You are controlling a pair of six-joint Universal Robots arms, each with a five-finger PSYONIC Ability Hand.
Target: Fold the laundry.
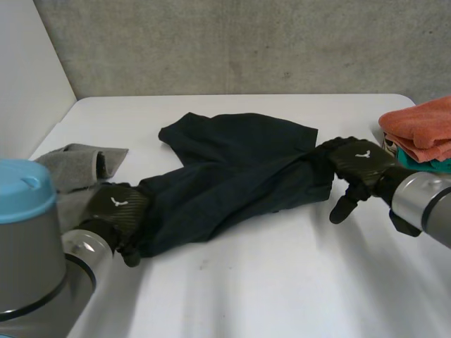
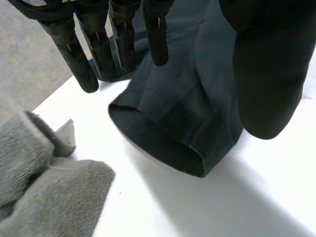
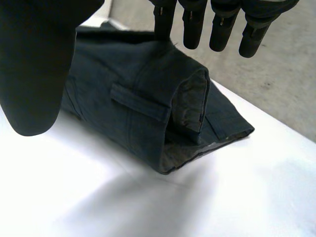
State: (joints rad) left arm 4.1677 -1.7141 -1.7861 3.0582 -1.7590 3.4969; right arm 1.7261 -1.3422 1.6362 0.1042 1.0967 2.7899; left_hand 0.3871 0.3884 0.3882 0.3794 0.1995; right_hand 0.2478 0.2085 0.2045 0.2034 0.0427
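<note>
Dark navy trousers (image 1: 232, 169) lie folded across the middle of the white table (image 1: 282, 282). My left hand (image 1: 116, 208) is at their leg end, near the table's front left. Its fingers (image 2: 98, 44) are straight and open above the hem (image 2: 173, 138), with nothing held. My right hand (image 1: 359, 165) is at the waistband end on the right. Its fingers (image 3: 222, 24) are spread and open just over the waistband and a belt loop (image 3: 138, 101), thumb held apart from the cloth.
A grey towel (image 1: 74, 169) lies crumpled at the left edge, close beside my left hand, seen also as grey towel (image 2: 44, 182). An orange folded cloth (image 1: 423, 127) rests on a teal one (image 1: 430, 163) at the right edge.
</note>
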